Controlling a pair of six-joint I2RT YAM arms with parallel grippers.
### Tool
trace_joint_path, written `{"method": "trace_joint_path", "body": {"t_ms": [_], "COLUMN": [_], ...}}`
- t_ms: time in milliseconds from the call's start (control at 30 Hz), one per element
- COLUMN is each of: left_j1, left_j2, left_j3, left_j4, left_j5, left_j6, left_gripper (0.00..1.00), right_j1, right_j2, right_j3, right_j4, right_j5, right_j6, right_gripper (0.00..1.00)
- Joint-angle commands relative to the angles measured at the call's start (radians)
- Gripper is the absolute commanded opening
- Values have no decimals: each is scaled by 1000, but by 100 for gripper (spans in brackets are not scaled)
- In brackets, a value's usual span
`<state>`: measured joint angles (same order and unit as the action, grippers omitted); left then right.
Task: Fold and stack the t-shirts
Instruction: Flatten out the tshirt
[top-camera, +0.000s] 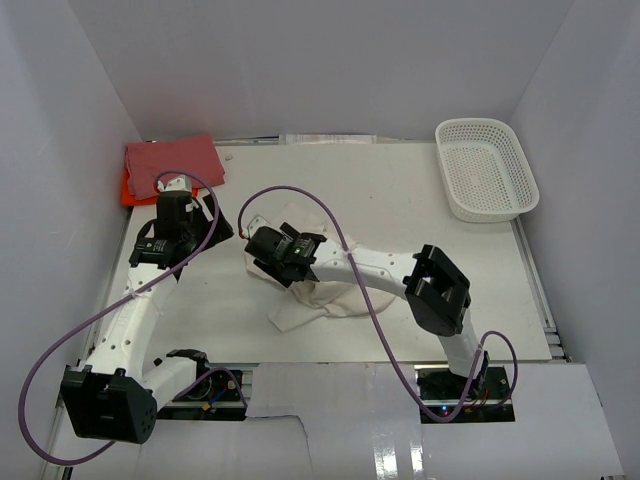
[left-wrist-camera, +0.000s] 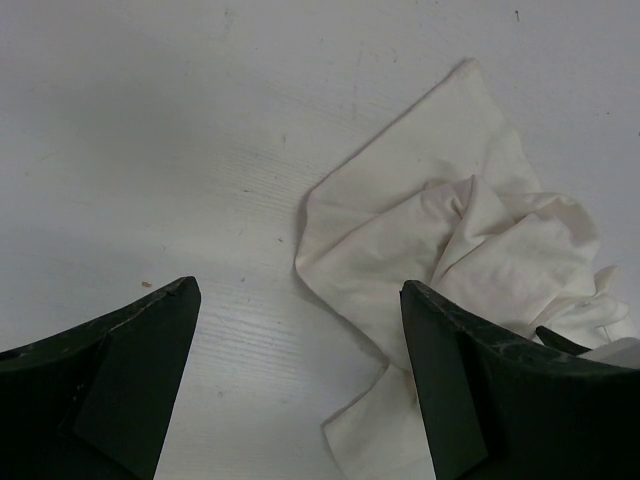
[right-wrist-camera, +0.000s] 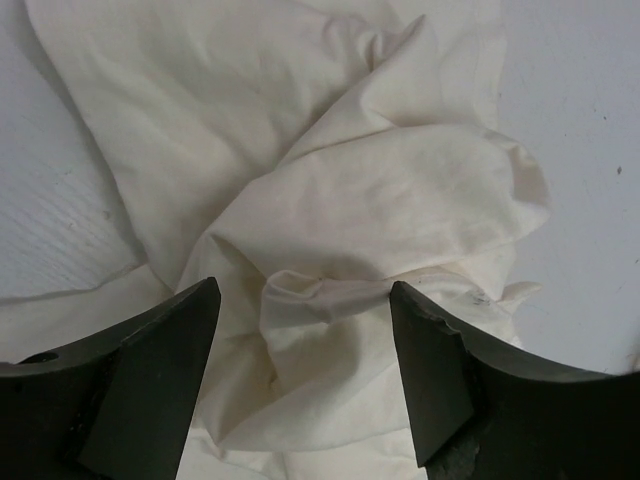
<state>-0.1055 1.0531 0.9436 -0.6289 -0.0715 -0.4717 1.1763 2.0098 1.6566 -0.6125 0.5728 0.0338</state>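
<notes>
Stack first, far left at the back of the bench (top-camera: 400, 180): the pink-red shirt (top-camera: 172, 158) is folded flat and lies on the orange shirt (top-camera: 127, 190), whose edge peeks out along the near-left side. Two done, by the look of it.

Next over, the left fingers (left-wrist-camera: 130, 370) are spread wide, with nothing between them but bare bench. The wrist view shows the near edge of the cream shirt (left-wrist-camera: 440, 220) running under the right-hand finger of the pair, with one corner of cloth pointing away.

Middle of the bench now, and that cream shirt is the job. It's a crumpled heap, layers bunched over each other, nowhere near a rectangle. The right fingers (right-wrist-camera: 450, 390) hang directly above it, also wide and empty, with a raised ridge of cloth sitting between them.

My read: this is the spread-it-flat step, ahead of any folding. To do it well, the right side should not bite that central ridge, since it likely catches several layers and would only lift the lump. Better to go for a single-layer edge or corner and let the left take the free corner on its side. Then draw the two apart, low over the surface, so the wrinkles pull out. Soft cloth will sag and drag, so slow and even.

Far right, the white mesh basket (top-camera: 476, 124) sits well apart, out of play.
</notes>
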Motion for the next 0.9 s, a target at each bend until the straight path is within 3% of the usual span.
{"method": "trace_joint_path", "body": {"t_ms": [0,67,133,200,333,500,567,600,667,867], "left_j1": [7,7,7,7,7,7,7,7,7,7], "left_j2": [-8,-10,-10,-8,-8,-8,-10,-8,-10,-10], "left_j3": [26,26,27,26,26,24,24,24,24,24], "left_j4": [-6,-5,-5,-5,-3,-3,-5,-3,-3,-3], "left_j5": [7,9,9,10,12,13,15,15,15,18], "left_j6": [2,2,2,4,5,5,5,5,5,5], "left_gripper": [93,93,93,93,93,93,92,92,92,93], "right_j1": [0,0,0,-1,-7,-10,-10,-10,-9,-6], "right_j2": [29,37,38,40,37,29,29,27,26,38], "right_j3": [80,80,78,80,80,77,84,88,92,115], "right_j4": [-73,-75,-75,-81,-86,-89,-96,-96,-101,-104], "right_j5": [50,50,38,44,44,38,38,38,45,29], "right_j6": [17,23,25,28,34,28,22,18,12,-12], "right_gripper": [73,64,47,45,29,26,37,61,73,77]}}
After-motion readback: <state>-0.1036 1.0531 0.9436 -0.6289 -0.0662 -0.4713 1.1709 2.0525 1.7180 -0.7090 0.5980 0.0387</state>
